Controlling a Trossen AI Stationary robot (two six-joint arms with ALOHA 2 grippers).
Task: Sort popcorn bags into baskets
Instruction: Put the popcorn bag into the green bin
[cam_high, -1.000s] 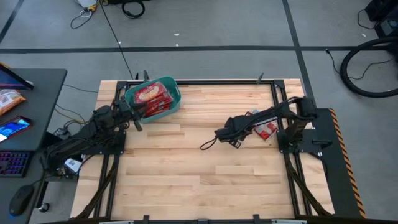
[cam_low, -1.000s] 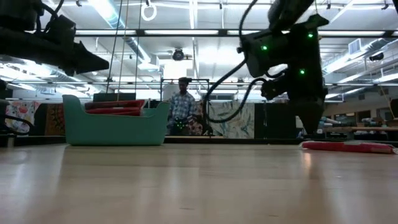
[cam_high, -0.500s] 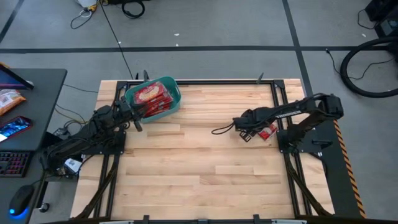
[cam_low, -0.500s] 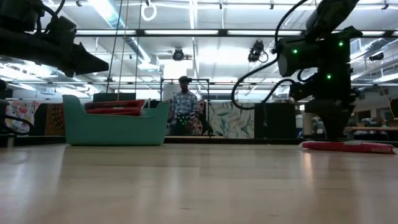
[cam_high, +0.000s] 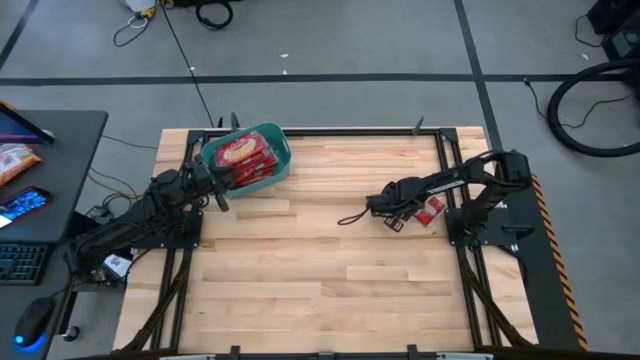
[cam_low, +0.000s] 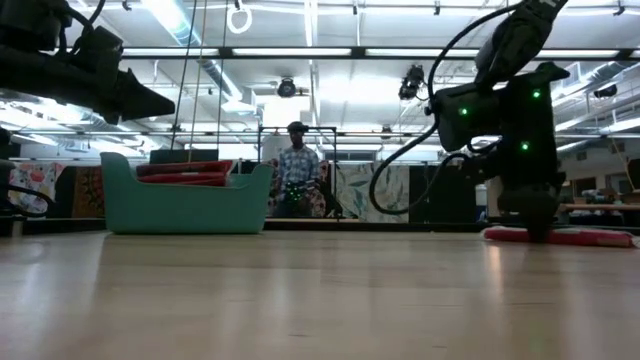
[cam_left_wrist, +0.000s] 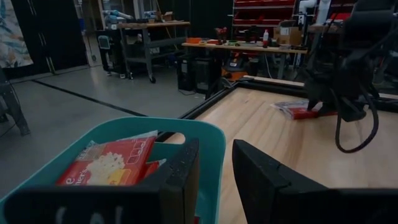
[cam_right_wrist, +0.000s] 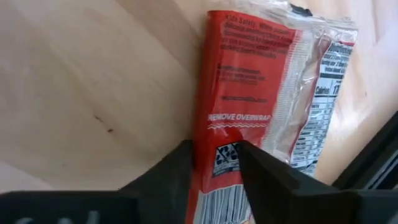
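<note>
The teal basket (cam_high: 247, 155) (cam_low: 185, 197) stands at the table's far left and holds several red popcorn bags (cam_high: 240, 152) (cam_left_wrist: 106, 163). One more red popcorn bag (cam_high: 429, 208) (cam_low: 560, 236) (cam_right_wrist: 249, 93) lies flat on the wood near the right edge. My right gripper (cam_high: 388, 214) (cam_right_wrist: 214, 171) is low over that bag's left end, open, with a strip of the bag showing between its fingers. My left gripper (cam_high: 216, 186) (cam_left_wrist: 216, 171) hovers at the basket's near rim, open and empty. My right gripper points down at the lone bag's barcode end (cam_right_wrist: 224, 155), one finger (cam_right_wrist: 168, 177) at the bag's edge and the other (cam_right_wrist: 264, 177) over its face. The bag lies flat on the table. Whether the fingertips touch it I cannot tell.
A dark cable loop (cam_high: 352, 215) trails from the right arm over the table's middle. Black frame rails (cam_high: 450, 160) run along the table's edges. A desk (cam_high: 40, 190) with a phone and an orange packet stands to the left. A person (cam_low: 293, 172) stands far behind.
My right gripper has moved a little further right from near the lone bag and sunk down to it. The bag has stayed where it lay.
</note>
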